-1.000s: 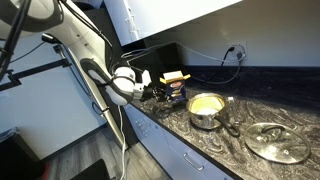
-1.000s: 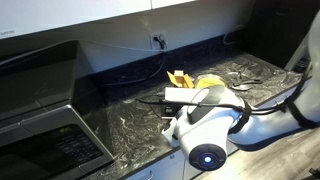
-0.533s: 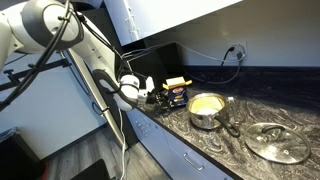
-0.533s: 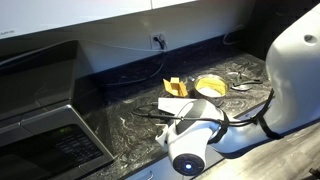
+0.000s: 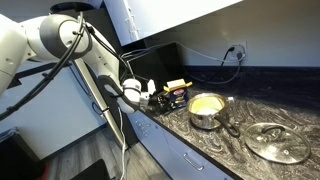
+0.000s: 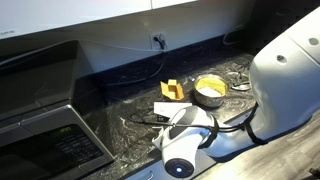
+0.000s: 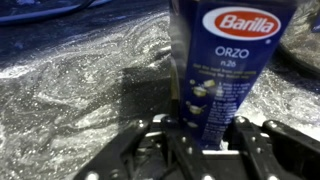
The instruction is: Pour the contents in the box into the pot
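One end effector (image 7: 207,138), clenched on the box (image 7: 225,70): wrist view shows a dark finger on each side of the carton's lower part, both pressed against it. Box is blue, "Barilla ORZO" readable, standing upright with its base on the counter (image 7: 70,80), which is dark marbled stone. In an exterior view the end effector (image 5: 158,93) reaches in from beyond the counter's end, and the box (image 5: 177,93) sits near that end, yellow top flaps open. Black appliance (image 5: 150,62) stands just behind the box at the counter's back edge.

Pot (image 5: 205,110) stands just beside the box, further along the counter, not touching it as far as I can tell. It is shiny steel with its handle angled toward the front edge. Contents (image 5: 205,102) show as a pale yellow mass inside the pot. Glass lid (image 5: 277,142) lies flat near the front edge, beyond the pot and well apart from the box.

From the opposite side, the box (image 6: 172,90) and pot (image 6: 211,92) sit side by side mid-counter, with yellow contents (image 6: 210,86) visible in the pot. The arm's white body blocks the counter's front edge there. Wall outlet (image 6: 158,41) sits above the back edge.
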